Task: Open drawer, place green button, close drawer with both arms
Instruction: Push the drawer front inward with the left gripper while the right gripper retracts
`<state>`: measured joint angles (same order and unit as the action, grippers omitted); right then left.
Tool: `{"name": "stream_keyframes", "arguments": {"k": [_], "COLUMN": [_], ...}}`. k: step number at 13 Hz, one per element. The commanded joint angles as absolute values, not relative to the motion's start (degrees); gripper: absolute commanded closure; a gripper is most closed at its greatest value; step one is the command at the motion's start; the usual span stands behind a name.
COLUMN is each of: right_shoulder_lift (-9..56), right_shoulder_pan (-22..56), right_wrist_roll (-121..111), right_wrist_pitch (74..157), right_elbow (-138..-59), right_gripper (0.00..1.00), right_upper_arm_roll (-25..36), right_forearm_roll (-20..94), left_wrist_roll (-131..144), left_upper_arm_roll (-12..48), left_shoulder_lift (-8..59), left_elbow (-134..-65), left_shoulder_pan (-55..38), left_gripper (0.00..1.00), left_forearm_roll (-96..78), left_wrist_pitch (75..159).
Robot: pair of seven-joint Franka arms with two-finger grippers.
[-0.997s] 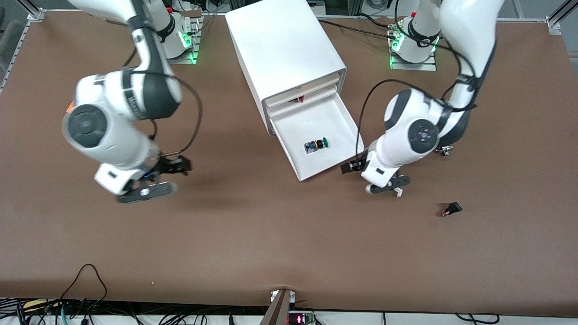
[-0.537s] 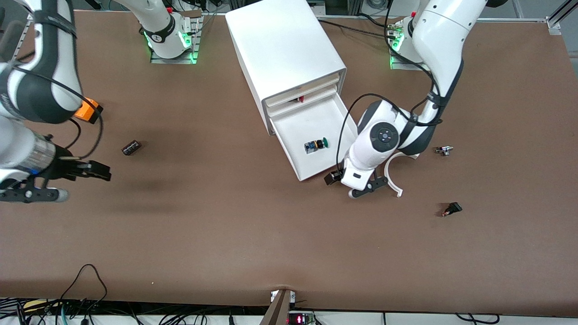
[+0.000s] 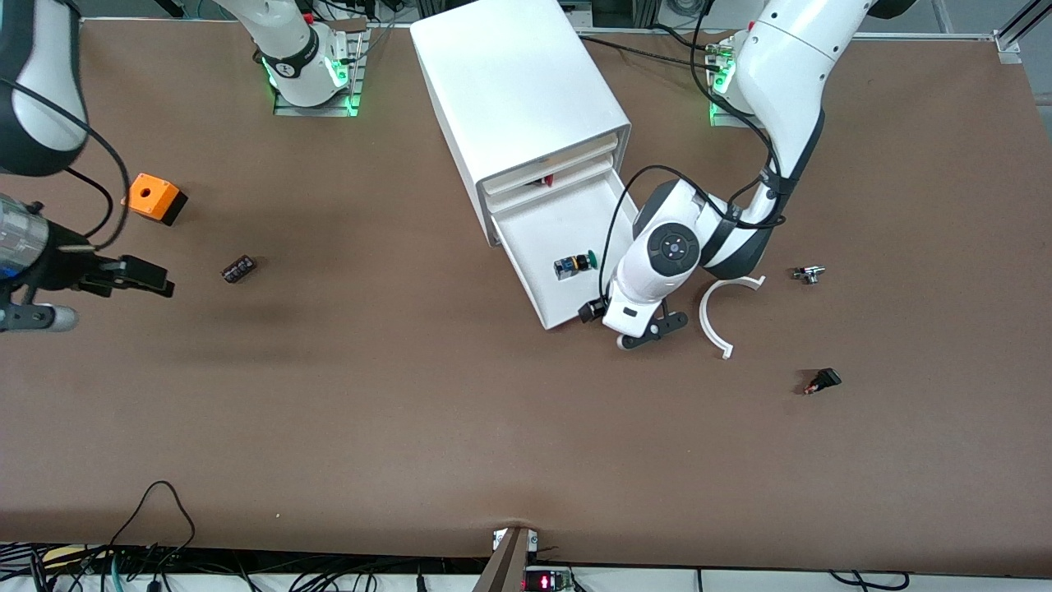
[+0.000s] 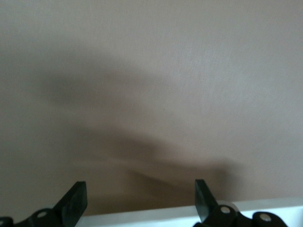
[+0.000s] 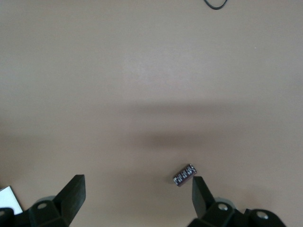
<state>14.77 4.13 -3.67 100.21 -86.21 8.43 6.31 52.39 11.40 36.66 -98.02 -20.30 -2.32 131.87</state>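
The drawer (image 3: 526, 284), lowest in the white cabinet (image 3: 518, 90), stands pulled out. The button (image 3: 575, 265) lies on its side inside, green cap toward the left arm's end. My left gripper (image 3: 649, 330) hangs low at the middle of the drawer's front edge. In the left wrist view the gripper (image 4: 139, 203) is open and empty, with the drawer's white front edge (image 4: 165, 215) between its fingers (image 4: 75, 198). My right gripper (image 3: 33, 319) is over the table's right-arm end. In the right wrist view the gripper (image 5: 137, 198) is open and holds nothing.
An orange box (image 3: 152, 197) and a small dark block (image 3: 238, 269) lie toward the right arm's end; the block (image 5: 184, 175) shows under the right gripper. A white curved strip (image 3: 719, 316), a small metal part (image 3: 808, 274) and a small black part (image 3: 822, 381) lie near the left arm.
The right arm has swung away toward its end of the table, uncovering the orange box and dark block. The left gripper has slid along the drawer's front edge to its middle.
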Motion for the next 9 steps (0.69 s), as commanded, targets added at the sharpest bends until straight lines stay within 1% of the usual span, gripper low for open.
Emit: {"name": "stream_keyframes", "arguments": {"k": [1,3,4,6,9], "right_shoulder_lift": [10.38,8.18,6.96,6.94,6.94], "right_shoulder_pan": [1.67,1.41,1.41,1.06,-0.96], "right_wrist_roll": [-3.52,-3.6,-3.6,-3.95,-12.53], "right_wrist_pitch": [100.11,100.02,98.54,94.24,93.96], "right_elbow": [-89.38,-89.82,-89.74,-86.77,-85.96], "right_gripper": [0.0,0.0,0.0,0.0,0.0], "right_upper_arm_roll": [5.36,3.53,3.25,3.43,3.69], "right_forearm_roll": [5.36,3.09,2.73,2.72,2.81], "left_wrist_roll": [49.75,49.4,47.92,44.84,41.92], "left_upper_arm_roll": [13.09,14.23,14.33,14.41,14.41], "left_shoulder_lift": [36.39,36.3,36.3,36.39,36.47], "left_elbow": [-97.3,-97.21,-97.29,-97.38,-97.38], "left_shoulder_pan": [-19.86,-19.86,-19.86,-19.95,-20.47], "left_gripper": [0.0,0.0,0.0,0.0,0.0], "left_forearm_roll": [-2.11,-4.38,-5.79,-9.21,-15.72], "left_wrist_pitch": [126.4,124.9,123.76,121.12,119.97]}}
